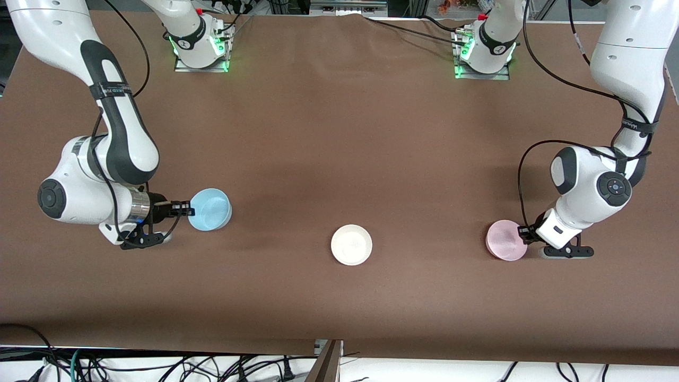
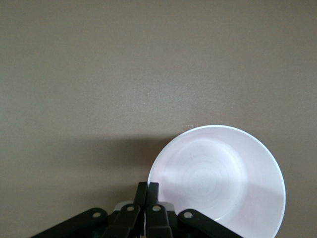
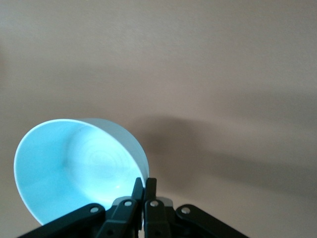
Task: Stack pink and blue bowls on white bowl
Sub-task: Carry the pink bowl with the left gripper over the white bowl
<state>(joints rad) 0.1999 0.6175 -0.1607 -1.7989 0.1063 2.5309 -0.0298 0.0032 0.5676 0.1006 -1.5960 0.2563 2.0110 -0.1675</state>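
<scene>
Fingers of the right gripper (image 1: 186, 208) are closed on the rim of the blue bowl (image 1: 211, 209), the thin wall being pinched between them, as is seen in the right wrist view, where the two dark fingertips (image 3: 138, 191) meet at the bowl's edge (image 3: 79, 168). The blue bowl is held tilted toward the middle of the brown table (image 1: 339, 132), its opening partly turned sideways. At the left arm's end, the left gripper (image 1: 526, 232) is likewise closed on the rim of the pink bowl (image 1: 505, 240); in the left wrist view the fingers (image 2: 142, 194) are seen pressed together at the edge of the pale bowl (image 2: 218, 178). Whether the pink bowl is resting on the table or is slightly raised cannot be told. Between the two, near the middle of the table and slightly nearer the front camera than either, the white bowl (image 1: 351, 244) is set upright, well apart from both.
</scene>
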